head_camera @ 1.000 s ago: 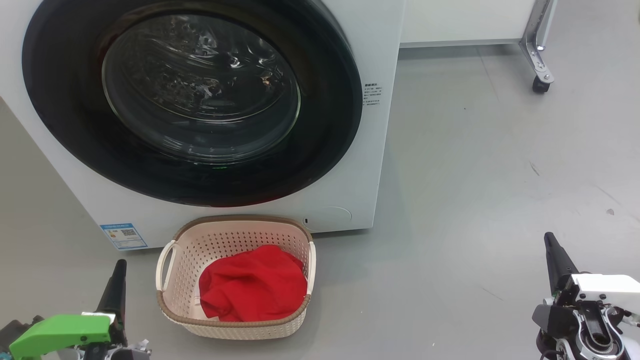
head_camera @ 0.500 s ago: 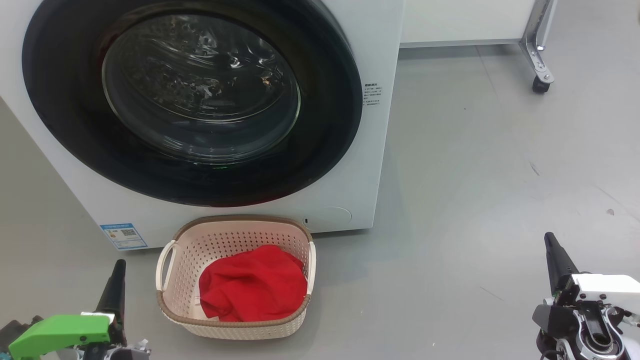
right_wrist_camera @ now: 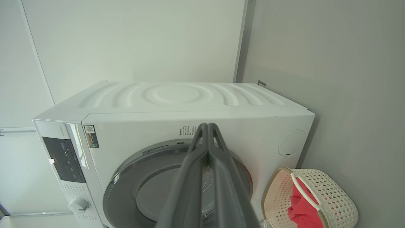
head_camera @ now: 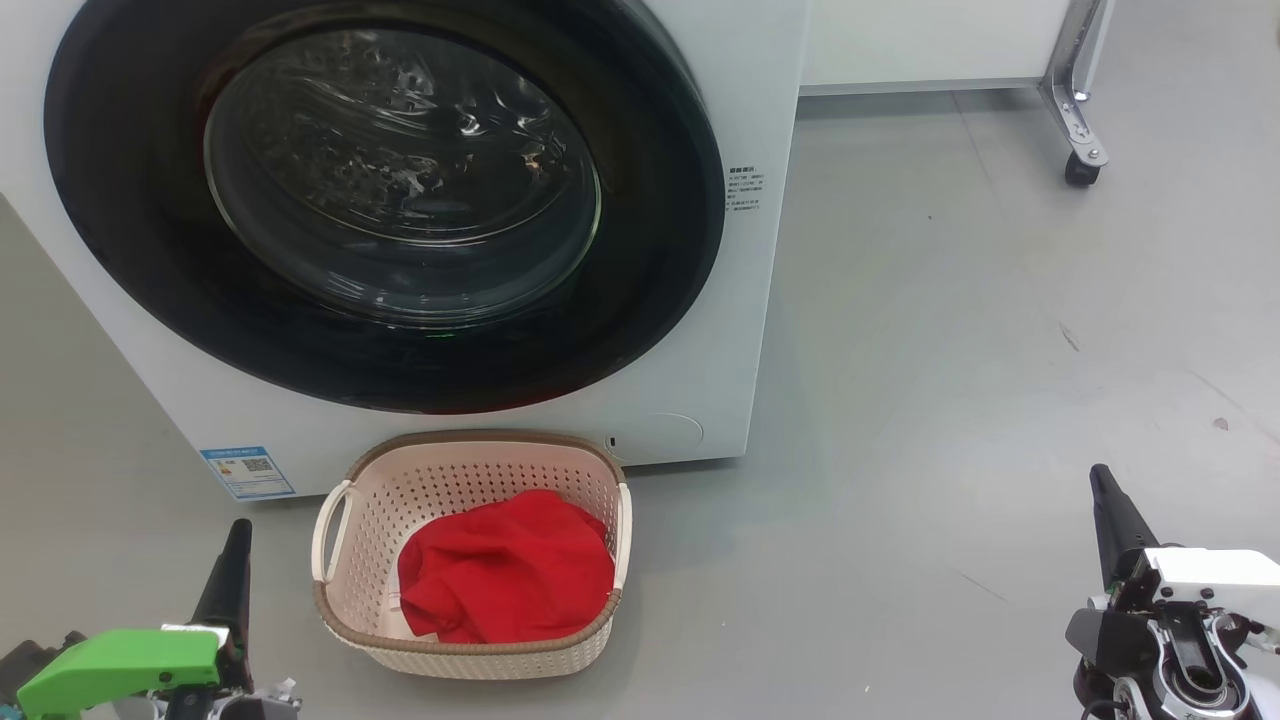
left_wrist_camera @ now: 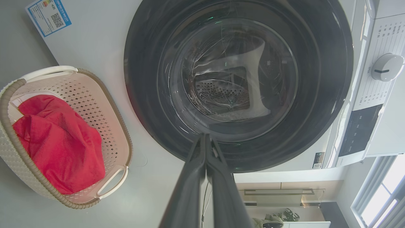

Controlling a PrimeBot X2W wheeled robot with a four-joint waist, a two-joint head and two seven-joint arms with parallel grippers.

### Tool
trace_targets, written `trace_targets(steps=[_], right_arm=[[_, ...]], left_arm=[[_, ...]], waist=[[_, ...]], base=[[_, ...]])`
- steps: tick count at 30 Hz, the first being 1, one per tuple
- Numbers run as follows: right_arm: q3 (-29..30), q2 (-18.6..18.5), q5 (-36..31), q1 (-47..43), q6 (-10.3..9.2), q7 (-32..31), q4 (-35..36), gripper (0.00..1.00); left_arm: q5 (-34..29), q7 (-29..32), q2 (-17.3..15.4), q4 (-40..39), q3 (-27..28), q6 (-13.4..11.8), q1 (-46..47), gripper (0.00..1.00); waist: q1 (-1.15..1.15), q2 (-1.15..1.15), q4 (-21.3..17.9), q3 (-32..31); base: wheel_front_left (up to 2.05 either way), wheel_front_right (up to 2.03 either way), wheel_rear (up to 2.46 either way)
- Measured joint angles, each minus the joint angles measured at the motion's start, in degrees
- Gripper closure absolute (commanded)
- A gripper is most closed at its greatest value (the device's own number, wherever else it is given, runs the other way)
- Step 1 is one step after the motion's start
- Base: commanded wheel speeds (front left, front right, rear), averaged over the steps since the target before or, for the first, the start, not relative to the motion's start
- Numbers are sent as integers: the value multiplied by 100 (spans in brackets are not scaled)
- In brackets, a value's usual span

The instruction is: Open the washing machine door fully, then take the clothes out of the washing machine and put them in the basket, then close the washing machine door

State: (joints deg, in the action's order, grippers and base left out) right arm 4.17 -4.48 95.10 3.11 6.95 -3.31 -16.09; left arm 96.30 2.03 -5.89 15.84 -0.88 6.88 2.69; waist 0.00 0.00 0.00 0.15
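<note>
The white washing machine (head_camera: 700, 330) (right_wrist_camera: 190, 104) fills the upper left of the head view. Its round door (head_camera: 380, 200) (left_wrist_camera: 237, 82) with the black rim and glass window lies flush against the front, closed. Behind the glass I see bare steel drum. Just before the machine stands the cream basket (head_camera: 345, 510) (left_wrist_camera: 117, 126) (right_wrist_camera: 332, 193), holding the red clothes (head_camera: 505, 570) (left_wrist_camera: 60, 145) (right_wrist_camera: 299, 207). At the lower left my left gripper (head_camera: 238, 535) (left_wrist_camera: 205, 136) is shut and empty, left of the basket. My right gripper (head_camera: 1100, 480) (right_wrist_camera: 207, 126), lower right, is also shut and empty, well away from the basket.
A blue label sticker (head_camera: 247, 471) marks the machine's lower left corner. A white cabinet on a metal leg with a castor wheel (head_camera: 1080, 165) stands at the back right. Grey floor (head_camera: 950, 400) stretches to the right of the machine. The control panel and knob (left_wrist_camera: 386, 66) lie beside the door.
</note>
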Motion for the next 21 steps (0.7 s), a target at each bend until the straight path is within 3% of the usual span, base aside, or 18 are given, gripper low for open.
trace_targets(steps=[21], right_arm=[[13,2,0,0,0,-19,2,100]], left_arm=[[-1,1,5,3,21,1,2,100]], waist=[[0,0,0,0]], base=[[0,0,0]])
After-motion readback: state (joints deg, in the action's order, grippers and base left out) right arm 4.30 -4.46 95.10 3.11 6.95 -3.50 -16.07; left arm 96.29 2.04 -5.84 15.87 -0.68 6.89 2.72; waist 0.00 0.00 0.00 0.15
